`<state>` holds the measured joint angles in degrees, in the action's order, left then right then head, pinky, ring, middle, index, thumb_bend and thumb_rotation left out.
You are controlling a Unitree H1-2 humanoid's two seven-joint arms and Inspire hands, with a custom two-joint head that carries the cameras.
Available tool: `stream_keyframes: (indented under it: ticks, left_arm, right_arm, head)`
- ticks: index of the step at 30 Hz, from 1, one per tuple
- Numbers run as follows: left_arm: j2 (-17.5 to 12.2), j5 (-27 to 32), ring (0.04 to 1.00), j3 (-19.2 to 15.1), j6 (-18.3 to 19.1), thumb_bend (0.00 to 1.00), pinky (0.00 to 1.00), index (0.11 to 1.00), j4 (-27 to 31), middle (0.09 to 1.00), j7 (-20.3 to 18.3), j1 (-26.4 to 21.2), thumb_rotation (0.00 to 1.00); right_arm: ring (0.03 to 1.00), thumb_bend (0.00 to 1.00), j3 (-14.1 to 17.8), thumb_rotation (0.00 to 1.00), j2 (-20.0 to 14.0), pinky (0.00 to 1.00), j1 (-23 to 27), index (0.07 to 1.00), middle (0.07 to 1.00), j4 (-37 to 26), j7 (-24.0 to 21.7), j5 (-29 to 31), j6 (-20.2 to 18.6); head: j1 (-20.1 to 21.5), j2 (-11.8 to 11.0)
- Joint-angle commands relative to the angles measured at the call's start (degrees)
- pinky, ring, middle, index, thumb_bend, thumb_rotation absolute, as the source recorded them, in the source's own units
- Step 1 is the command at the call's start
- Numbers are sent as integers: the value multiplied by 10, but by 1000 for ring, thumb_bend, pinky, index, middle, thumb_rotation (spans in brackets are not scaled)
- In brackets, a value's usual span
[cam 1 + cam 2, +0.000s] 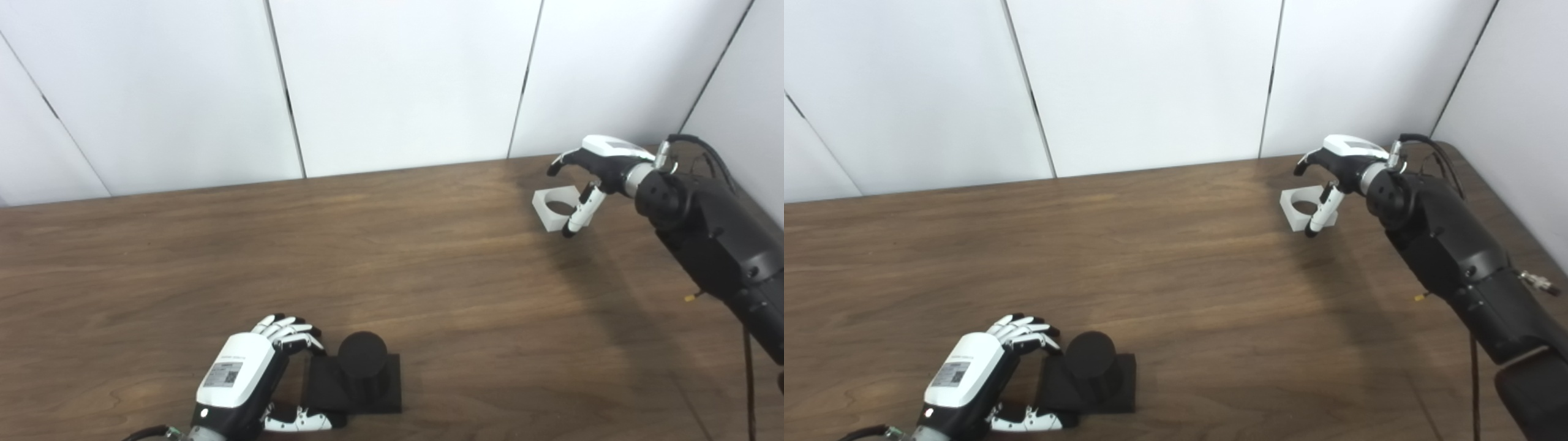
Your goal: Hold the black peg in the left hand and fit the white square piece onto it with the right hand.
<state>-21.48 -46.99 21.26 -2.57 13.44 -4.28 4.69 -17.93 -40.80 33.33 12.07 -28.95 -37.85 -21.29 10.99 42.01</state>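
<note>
1. Left eye view: my left hand (245, 380) cups the base of the black peg (361, 370) near the counter's (392, 257) front edge, fingers apart, not clamped. My right hand (591, 177) hovers spread over the white square piece (554, 209) far back; whether it is touching, I cannot tell. The piece looks light, stiff and smooth; I judge its outer sides the best hold, leaving the hole free.

2. Right eye view: nothing lies on the bare wood between piece and peg; only the wall panels (1151, 79) stand close behind.
</note>
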Motion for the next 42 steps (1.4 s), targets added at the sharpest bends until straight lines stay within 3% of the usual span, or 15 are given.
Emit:
stream_keyframes:
  ticks: [1, 26, 35, 42]
  left_arm:
    - [-7, -27, 854, 12, 10, 506, 913, 488, -25, 772, -29, 9, 62]
    - [-6, -25, 859, 11, 17, 507, 916, 487, -19, 776, -38, 13, 61]
    - [-6, -26, 859, 9, 18, 508, 914, 487, -19, 774, -36, 13, 60]
    - [-9, -29, 860, 8, 23, 505, 916, 488, -14, 779, -45, 12, 62]
  right_arm:
    - [982, 958, 5, 112, -20, 852, 42, 795, 905, -3, 4, -10, 17]
    - [974, 939, 17, 83, -13, 867, 42, 810, 903, 33, 18, 1, 25]
    - [966, 932, 13, 157, -15, 850, 41, 803, 893, 50, 30, 1, 43]
    - [963, 934, 7, 138, -14, 854, 47, 800, 889, 74, 32, -2, 63]
  head:
    - [-1, 1]
    - [-2, 1]
    - [-3, 1]
    - [-5, 2]
